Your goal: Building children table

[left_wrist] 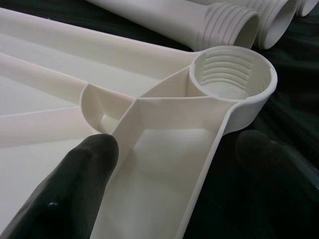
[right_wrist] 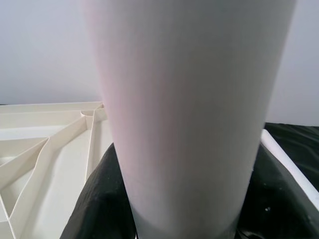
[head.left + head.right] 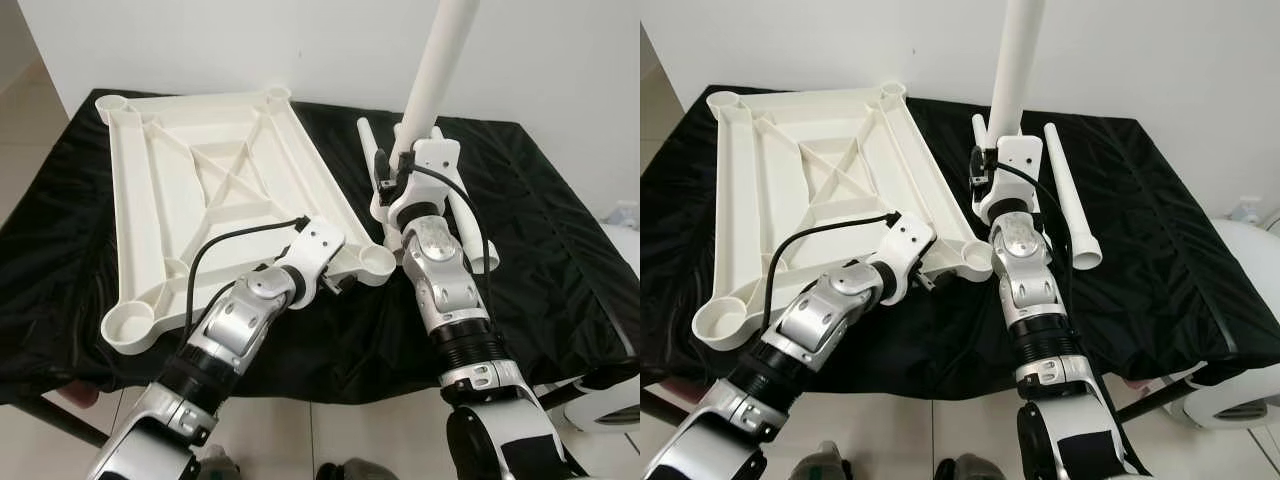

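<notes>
So the white plastic tabletop [image 3: 215, 190] is lying upside down on the black cloth [image 3: 560, 270], ribbed underside facing up, with a round socket at each corner. Using the tabletop as the landmark: the left gripper [image 1: 169, 149] is sitting at its near corner on the robot's right side, right by the threaded socket [image 1: 233, 73]. Its fingers are spread, one finger [image 1: 75, 184] resting inside the tabletop against a rib and the other outside the rim over the cloth, so the edge is running between them.

The right gripper [image 3: 392, 170] is hovering just beside that same corner, fingers pinching a white table leg [image 3: 437, 65] and holding it upright, top end tilting a bit away from the tabletop. In the right wrist view the leg is sitting between the two black fingers.

Three more legs [image 3: 1072, 195] are lying on the cloth beside the tabletop's right edge, threaded ends pointing toward the robot.
</notes>
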